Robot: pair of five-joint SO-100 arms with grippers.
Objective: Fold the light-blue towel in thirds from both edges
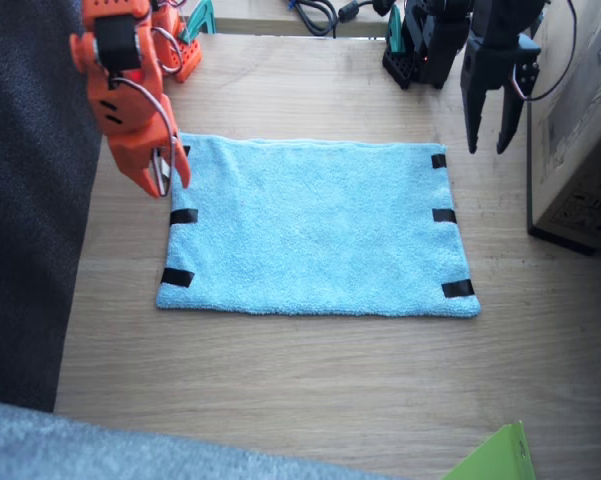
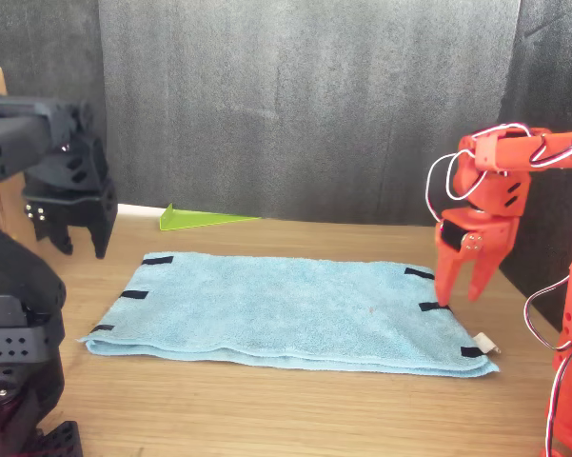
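The light-blue towel [image 1: 310, 230] [image 2: 286, 309] lies spread flat on the wooden table. Black tape strips mark its two short edges [image 1: 183, 215] [image 1: 444, 215]. A small white tag [image 2: 485, 341] sticks out at one corner. My right gripper [image 1: 172, 185] [image 2: 459, 300], orange, is open with its fingertips down at the short edge by the far tape strip, both tips just above the cloth. My left gripper [image 1: 487, 148] [image 2: 81, 249], black, hangs open above the table just beyond the opposite edge's far corner, holding nothing.
A cardboard box [image 1: 580, 120] stands close beside the left arm. A green sheet [image 1: 495, 460] [image 2: 205, 219] lies at the table edge. Dark fabric [image 1: 20, 200] borders the table beside the right arm. Cables [image 1: 315, 12] lie at the far edge.
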